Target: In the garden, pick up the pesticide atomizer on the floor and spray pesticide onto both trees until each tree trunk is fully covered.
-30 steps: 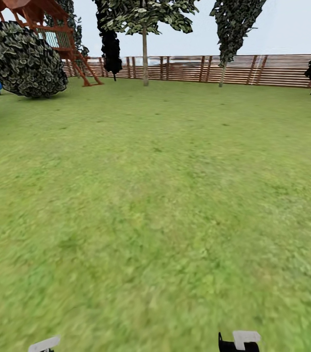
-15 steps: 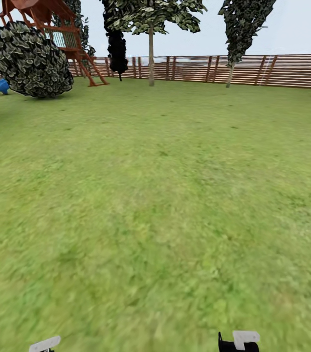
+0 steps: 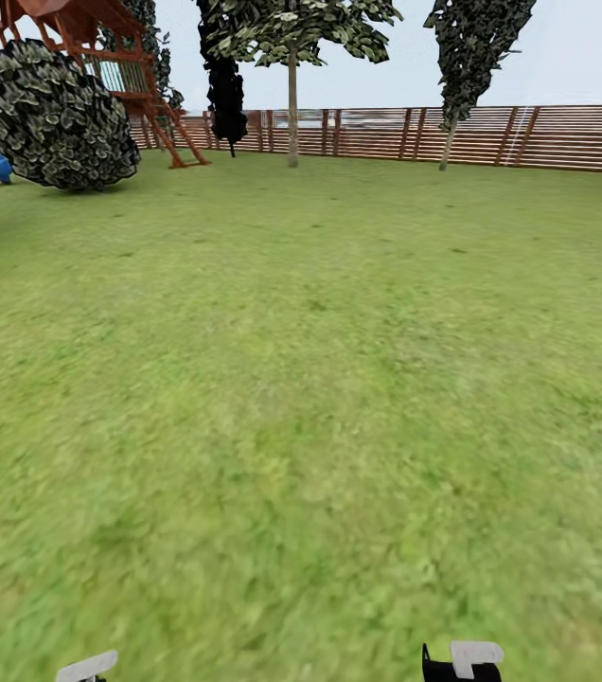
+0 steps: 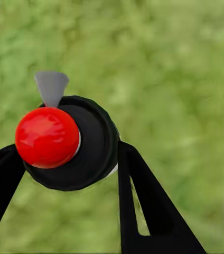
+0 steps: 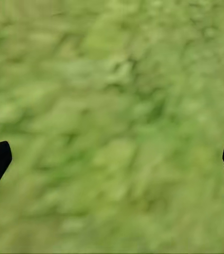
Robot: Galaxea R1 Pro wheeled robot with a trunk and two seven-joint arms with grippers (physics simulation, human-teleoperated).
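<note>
Two pale-trunked trees (image 3: 292,104) stand far off by fence (image 3: 490,135), across lawn (image 3: 301,379). Whole head view shifts slightly since half second ago: bush (image 3: 55,118) and playset (image 3: 102,66) slide left, so base is driving forward, not things moving. Left gripper (image 4: 70,159) clamps black-bodied, red-capped atomizer (image 4: 70,143). Right gripper (image 5: 112,159) spread wide, empty, over grass. No spray visible. Judgement: pickup done, transit to trunks underway.

You get flat, even daylight with no clear cast shadows. The lawn (image 3: 320,398) smears into blur toward the head view's lower edge, both wrist views show soft, unfocused grass, and the fence (image 3: 490,137) stays fairly crisp.
</note>
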